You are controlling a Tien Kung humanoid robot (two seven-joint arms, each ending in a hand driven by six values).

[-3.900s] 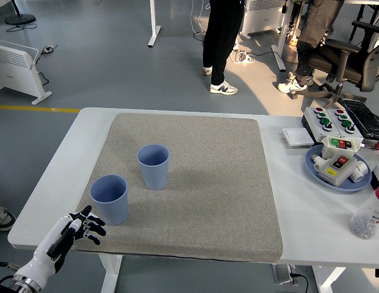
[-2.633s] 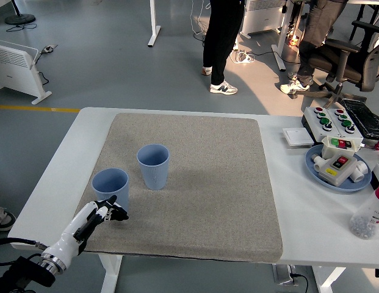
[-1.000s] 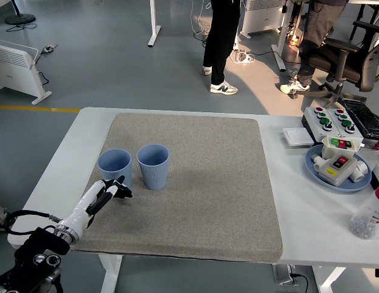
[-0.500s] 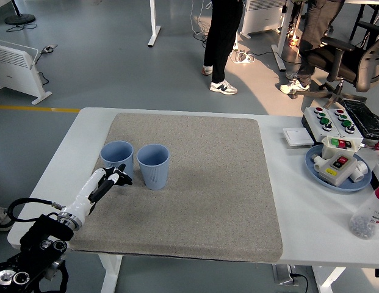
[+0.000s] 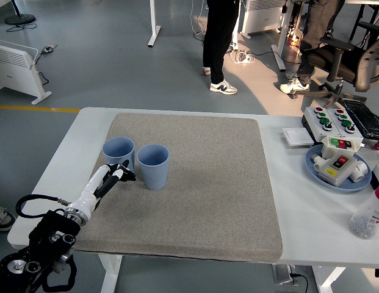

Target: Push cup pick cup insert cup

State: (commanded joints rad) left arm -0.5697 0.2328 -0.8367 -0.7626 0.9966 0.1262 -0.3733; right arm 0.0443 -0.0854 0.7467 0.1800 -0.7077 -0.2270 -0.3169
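Left hand (image 5: 119,173): fingers bunched, gripping nothing, against near side of left cup (image 5: 118,152); pushing posture. Right cup (image 5: 153,165) just beside, apparently the nesting target.

Cups (image 5: 153,165) – matt ribbed plastic; mat (image 5: 207,183) – rough cloth; table (image 5: 311,226) smooth, white.

Two blue cups (image 5: 118,153) (image 5: 153,166) are standing nearly side by side at the mat's (image 5: 226,195) left; the mat's centre and right are lying open.
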